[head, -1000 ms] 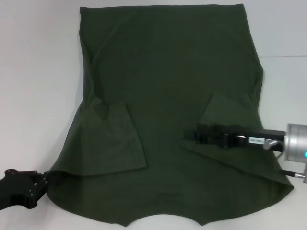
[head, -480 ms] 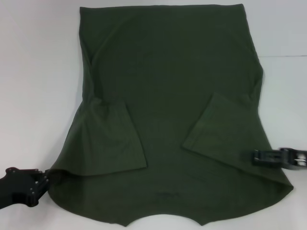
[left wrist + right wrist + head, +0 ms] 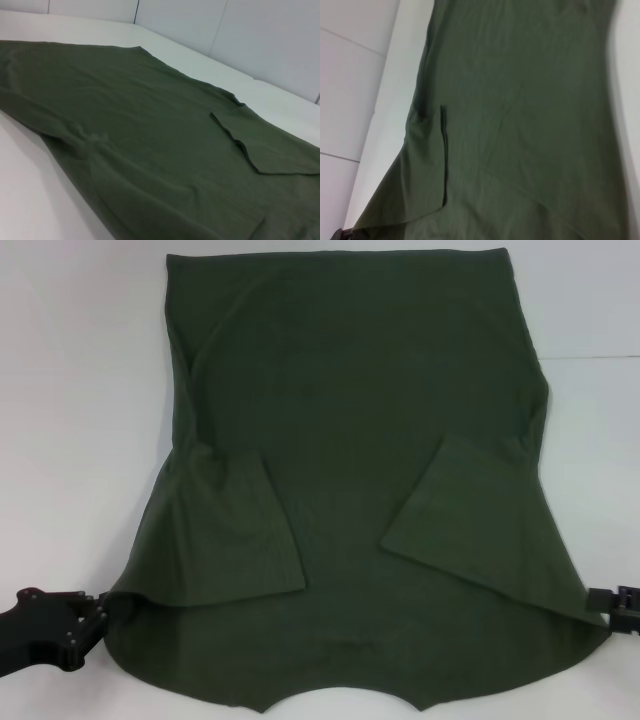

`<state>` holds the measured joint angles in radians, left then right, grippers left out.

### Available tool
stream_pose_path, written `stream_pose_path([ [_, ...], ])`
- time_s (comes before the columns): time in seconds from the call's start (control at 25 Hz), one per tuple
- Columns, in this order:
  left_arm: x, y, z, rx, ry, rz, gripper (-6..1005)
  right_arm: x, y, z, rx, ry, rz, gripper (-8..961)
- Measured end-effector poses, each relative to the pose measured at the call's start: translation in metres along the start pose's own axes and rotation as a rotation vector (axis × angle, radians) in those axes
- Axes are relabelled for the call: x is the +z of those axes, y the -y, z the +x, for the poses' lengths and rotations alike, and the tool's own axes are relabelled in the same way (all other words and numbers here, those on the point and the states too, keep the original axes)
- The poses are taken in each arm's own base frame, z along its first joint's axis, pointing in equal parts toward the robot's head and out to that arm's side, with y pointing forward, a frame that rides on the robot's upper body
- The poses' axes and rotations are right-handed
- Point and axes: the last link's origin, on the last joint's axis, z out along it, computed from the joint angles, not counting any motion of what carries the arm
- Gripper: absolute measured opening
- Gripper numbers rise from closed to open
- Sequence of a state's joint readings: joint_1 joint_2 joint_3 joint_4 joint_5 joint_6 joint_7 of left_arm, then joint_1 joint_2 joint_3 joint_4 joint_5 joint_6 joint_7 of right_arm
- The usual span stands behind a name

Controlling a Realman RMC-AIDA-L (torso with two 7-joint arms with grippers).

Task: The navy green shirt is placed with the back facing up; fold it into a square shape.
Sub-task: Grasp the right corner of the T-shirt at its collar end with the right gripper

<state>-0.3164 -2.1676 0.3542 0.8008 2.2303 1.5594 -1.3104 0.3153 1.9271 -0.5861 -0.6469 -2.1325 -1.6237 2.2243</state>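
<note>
Olive-green cotton fills most of the white surface (image 3: 80, 390): the navy green shirt (image 3: 350, 390) lies flat, plain side up, with both short sleeves folded inward over the body. Nearest the robot is its curved neckline edge, at the bottom of the head view. At the near left corner the left pincer (image 3: 88, 618) sits low on the surface, its black tip touching the shirt's shoulder edge; it is clenched on the cloth. At the near right corner the right pincer (image 3: 600, 601) shows only as a black tip at the frame's edge, just beside the shirt's border; its state cannot be told. Farther off, the straight hem lies across the surface's far side.
</note>
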Motion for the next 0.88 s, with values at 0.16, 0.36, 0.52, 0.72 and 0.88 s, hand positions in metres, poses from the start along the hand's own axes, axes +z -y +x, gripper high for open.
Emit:
stream_pose_path([
  [0.16,0.001,0.0,0.001,0.003,-0.001,-0.003,15,-0.007,0.005,0.006,0.024,0.004,0.011,927],
  [0.36,0.002,0.0,0.002,0.007,-0.001,-0.006,15,-0.007,0.009,0.009,0.033,-0.004,0.035,927],
  [0.52,0.002,0.0,0.002,0.007,-0.002,-0.007,15,-0.005,0.012,0.009,0.04,0.002,0.053,927],
  [0.72,0.002,0.0,0.003,0.01,-0.002,-0.006,15,0.002,0.012,0.006,0.034,0.003,0.061,927],
  [0.88,0.003,0.0,0.003,0.009,-0.002,-0.007,14,0.007,0.01,0.005,0.029,0.001,0.061,928],
])
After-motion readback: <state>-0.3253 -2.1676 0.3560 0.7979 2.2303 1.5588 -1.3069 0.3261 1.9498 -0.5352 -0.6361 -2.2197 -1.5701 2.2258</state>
